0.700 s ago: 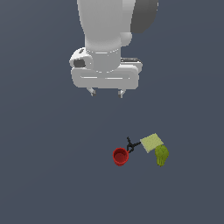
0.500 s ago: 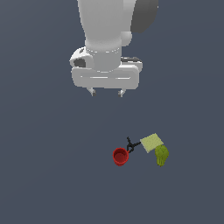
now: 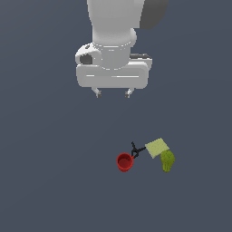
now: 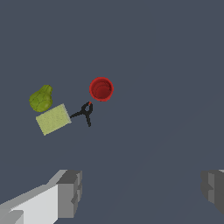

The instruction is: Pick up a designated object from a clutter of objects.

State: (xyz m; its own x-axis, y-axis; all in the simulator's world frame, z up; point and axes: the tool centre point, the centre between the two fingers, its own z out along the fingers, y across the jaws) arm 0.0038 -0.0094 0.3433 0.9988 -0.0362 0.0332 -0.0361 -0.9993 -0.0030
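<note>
1. Red and smooth, the cup (image 3: pixel 124 162) stands upright on the dark grey tabletop (image 3: pixel 45 181), its thick rim and hollow inside showing plainly in the wrist view (image 4: pixel 101 89).
2. Taking the cup as the landmark: the black clamp (image 3: pixel 135 150) lies just beside it, its red tip pointing at the cup's rim, close enough that I cannot tell whether they touch.
3. On the far side of the clamp from the cup lies the square (image 3: pixel 157 147), pale yellow-green and flat on the tabletop; the clamp's handles reach to its edge.
4. The olive lump (image 3: pixel 167 161) sits farthest from the cup, touching or nearly touching a corner of the square. In the exterior view it is to that view's right of the cup.
5. In the wrist view the same order holds: cup, then clamp (image 4: pixel 85 112), then square (image 4: pixel 53 119), with the lump (image 4: pixel 41 98) beside the square.
6. The end effector (image 3: pixel 113 94) hangs on the white arm well apart from the cup, higher in the exterior view and toward that view's left.
7. Its fingers (image 4: pixel 69 194) are spread wide, with nothing between them; only bare tabletop shows in the gap.
8. Nothing touches the cup from above; it rests free in the clutter.
</note>
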